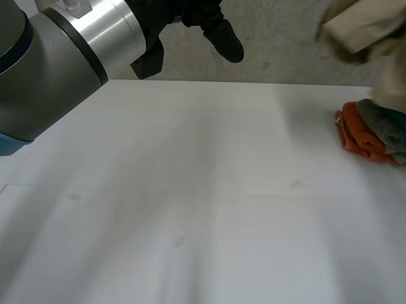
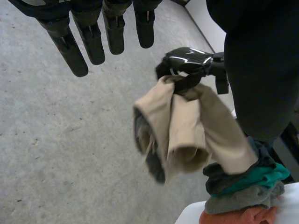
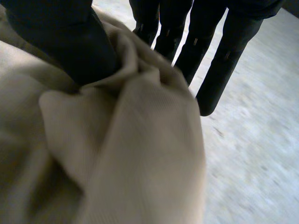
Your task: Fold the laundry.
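Head view: a white table [image 1: 187, 211], smooth and matte, is seen nearest, with grey speckled concrete floor [image 1: 287, 41] beyond its far edge. At the table's far right edge a pile of laundry [image 1: 373, 138] is stacked. An orange folded piece lies at the bottom with grey and teal pieces above it, all soft and rumpled. A beige cloth [image 1: 364, 27] is held in the air above the pile, clear of the table. In the left wrist view the cloth is seen hanging in a loose bunched roll, with a darker grey layer showing at one side. A fine ribbed weave is shown in the right wrist view. The cloth is gripped at its gathered top by the right hand [image 2: 187, 58], glossy black, its thumb pressed into the folds so the fabric is pinched. The left hand [image 2: 96, 44] is held out over the floor beyond the table, fingers straight and slightly spread, with nothing held or touched.
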